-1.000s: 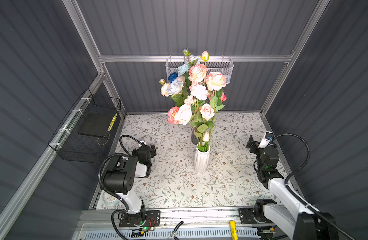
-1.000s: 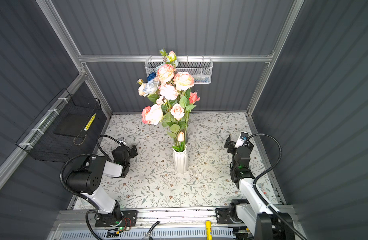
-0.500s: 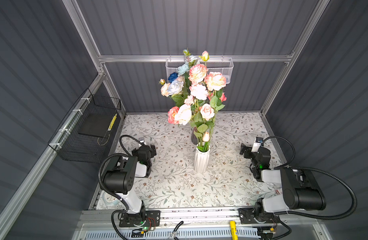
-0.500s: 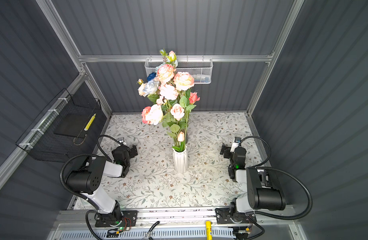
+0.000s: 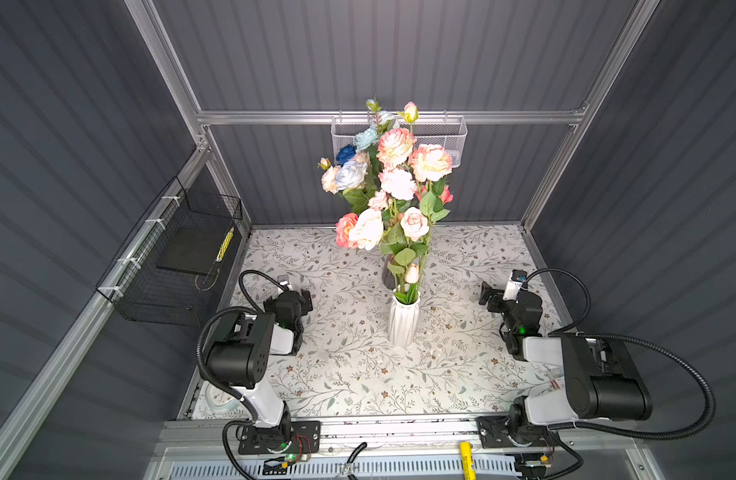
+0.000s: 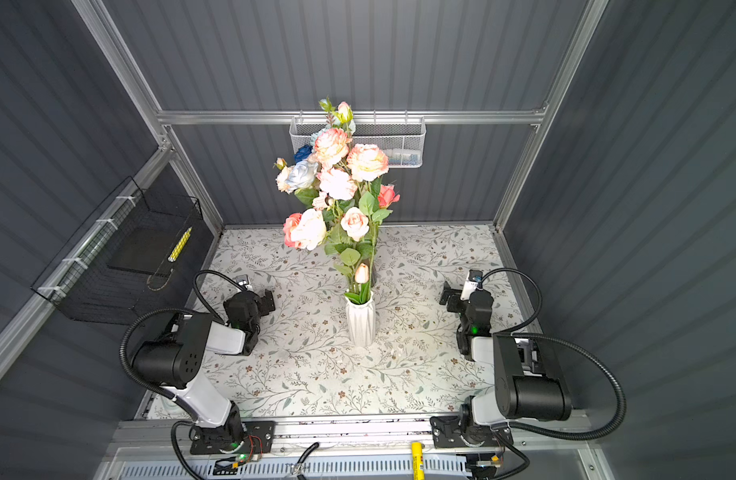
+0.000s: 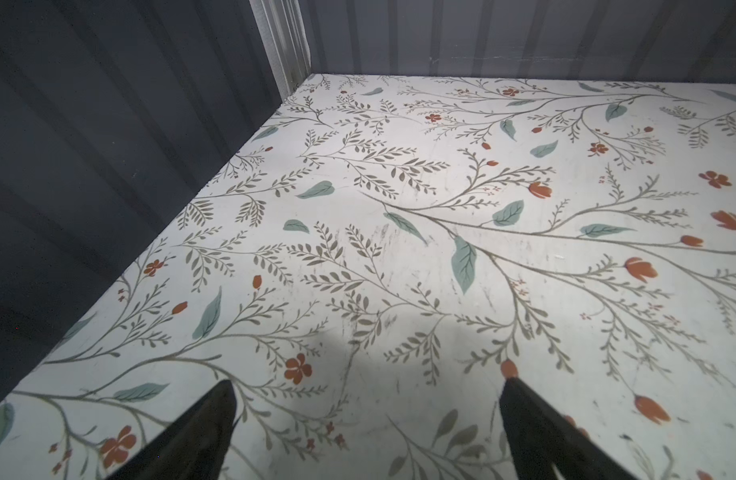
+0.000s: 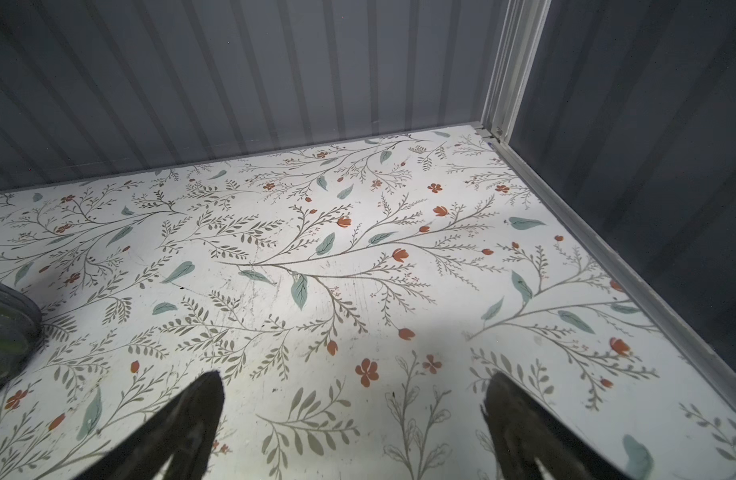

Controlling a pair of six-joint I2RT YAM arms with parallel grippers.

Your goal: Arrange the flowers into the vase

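Both the left gripper and right gripper are resting spread and empty by the table's sides, well apart from the mid-table vase. The flowers are standing in it, so parking is calling for slow moves clear of that top-heavy bunch.

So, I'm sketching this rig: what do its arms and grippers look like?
The left arm and right arm have white links between chunky black joint housings, with black corrugated cables alongside and small green lights. The left gripper and right gripper have dark, tapering fingers.
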